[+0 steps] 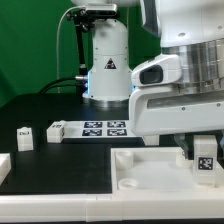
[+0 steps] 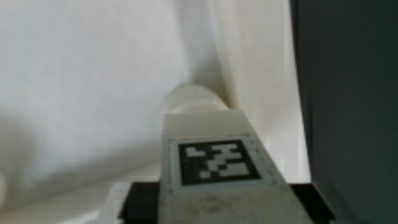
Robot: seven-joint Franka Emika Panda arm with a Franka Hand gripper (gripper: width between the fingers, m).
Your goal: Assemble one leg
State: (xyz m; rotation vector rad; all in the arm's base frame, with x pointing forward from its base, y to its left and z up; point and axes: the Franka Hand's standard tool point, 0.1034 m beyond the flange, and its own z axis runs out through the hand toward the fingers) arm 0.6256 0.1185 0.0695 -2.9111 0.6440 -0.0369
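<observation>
My gripper [image 1: 204, 158] is shut on a leg [image 1: 205, 152], a small white peg with a black-and-white tag, and holds it upright over the near right corner of the large white panel [image 1: 150, 172]. In the wrist view the leg [image 2: 215, 150] runs out from between the dark fingers [image 2: 151, 203], and its far end touches or nearly touches the panel [image 2: 89, 80] close to its edge. I cannot tell whether it is in a socket. Two loose legs [image 1: 25, 135] [image 1: 55, 130] lie on the dark table at the exterior view's left.
The marker board [image 1: 103, 127] lies flat in front of the arm's white base [image 1: 107, 65]. Another white part [image 1: 3, 166] sits at the exterior view's left edge. Dark table [image 2: 347, 90] shows beside the panel's edge in the wrist view.
</observation>
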